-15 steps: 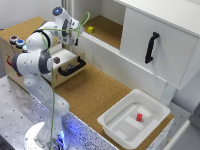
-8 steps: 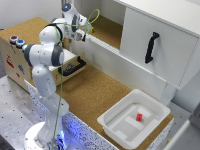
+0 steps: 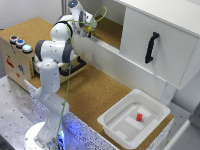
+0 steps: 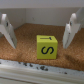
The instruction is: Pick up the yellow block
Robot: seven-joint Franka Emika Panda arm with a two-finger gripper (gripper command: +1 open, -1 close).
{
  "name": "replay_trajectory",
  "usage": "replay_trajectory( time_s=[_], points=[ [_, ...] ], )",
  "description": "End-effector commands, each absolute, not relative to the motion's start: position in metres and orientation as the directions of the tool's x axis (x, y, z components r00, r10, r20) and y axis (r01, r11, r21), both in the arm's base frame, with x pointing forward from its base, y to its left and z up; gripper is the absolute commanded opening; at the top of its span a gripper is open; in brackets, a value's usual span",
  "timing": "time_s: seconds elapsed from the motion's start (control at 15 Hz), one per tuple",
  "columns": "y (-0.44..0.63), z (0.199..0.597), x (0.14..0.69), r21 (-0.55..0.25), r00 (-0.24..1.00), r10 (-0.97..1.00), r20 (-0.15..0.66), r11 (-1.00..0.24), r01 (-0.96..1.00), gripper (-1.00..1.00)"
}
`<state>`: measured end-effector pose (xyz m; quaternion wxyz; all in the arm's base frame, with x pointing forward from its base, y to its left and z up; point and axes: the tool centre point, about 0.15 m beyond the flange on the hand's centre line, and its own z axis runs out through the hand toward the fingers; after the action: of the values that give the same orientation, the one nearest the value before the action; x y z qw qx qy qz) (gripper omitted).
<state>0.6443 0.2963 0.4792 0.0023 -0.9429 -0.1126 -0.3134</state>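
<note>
Your gripper is released, its two fingers spread wide with nothing between them, and the yellow block sits on the cork floor just beyond the gap, roughly centred between the fingers. You are in the approach step: lined up over the block but not yet on it.

In the exterior view the gripper is reached into the open compartment of the white cabinet, and that is where the block lies; it is small but can be picked out from there.

Next, I judge, you need to lower straight down until the fingers flank the block, then close.

Mind the edges. A raised white ledge, the cabinet's front lip, runs just beside the block on the near side, and the cabinet's back wall stands beyond it. The cork on either side of the block looks open, so the fingers should have room. The white tray with the red block on the counter is well apart from the cabinet.
</note>
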Motion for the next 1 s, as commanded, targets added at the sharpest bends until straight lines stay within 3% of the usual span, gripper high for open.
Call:
replay_trajectory(
  time_s=[0.0,0.13,0.27,0.33,0.93],
  points=[
    [0.300,0.474,0.673,0.153,0.822,0.217,0.527,-0.975,0.159,1.00],
    [0.297,0.467,0.679,0.082,0.838,0.210,0.503,-0.977,0.196,1.00],
    [0.299,0.464,0.683,0.092,0.825,0.243,0.510,-0.969,0.228,1.00],
    [0.300,0.463,0.684,0.089,0.822,0.252,0.511,-0.966,0.242,-1.00],
    [0.281,0.463,0.681,0.100,0.816,0.246,0.523,-0.968,0.228,-1.00]
  ],
)
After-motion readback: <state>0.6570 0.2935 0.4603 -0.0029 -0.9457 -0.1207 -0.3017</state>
